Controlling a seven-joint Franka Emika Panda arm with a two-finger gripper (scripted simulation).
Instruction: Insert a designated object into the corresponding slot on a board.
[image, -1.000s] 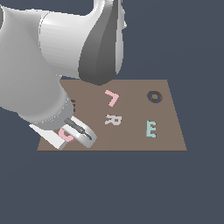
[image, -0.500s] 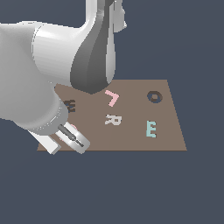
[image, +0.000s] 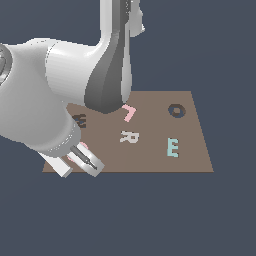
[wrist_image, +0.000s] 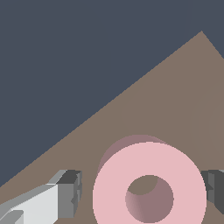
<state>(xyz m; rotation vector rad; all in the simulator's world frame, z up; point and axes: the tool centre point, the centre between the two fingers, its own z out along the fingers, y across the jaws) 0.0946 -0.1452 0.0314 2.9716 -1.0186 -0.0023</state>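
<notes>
The pale-pink O (wrist_image: 109, 183) sits between my gripper's (wrist_image: 142, 192) two grey fingers (wrist_image: 70, 192) in the wrist view, with its darker pink side wall showing behind its top face. In the exterior view my gripper (image: 77, 162) is at the board's (image: 150, 155) front corner on the exterior view's left, and only slivers of the O (image: 83, 146) show behind the fingers. The jaws are open around the O, which rests on the board. The dark O-shaped slot (image: 175, 110) is at the far corner on the exterior view's right, well away from the gripper.
On the board are a dark W-shaped recess (image: 80, 120), a pink angular letter (image: 128, 113), a pale R (image: 130, 136) and a pale teal E (image: 172, 147). The arm's bulk hides the board's far part on the exterior view's left.
The arm's upper links have shifted and come down while the gripper stayed near the board's front corner, shifting slightly toward the front edge. The O is now mostly hidden between the fingers.
</notes>
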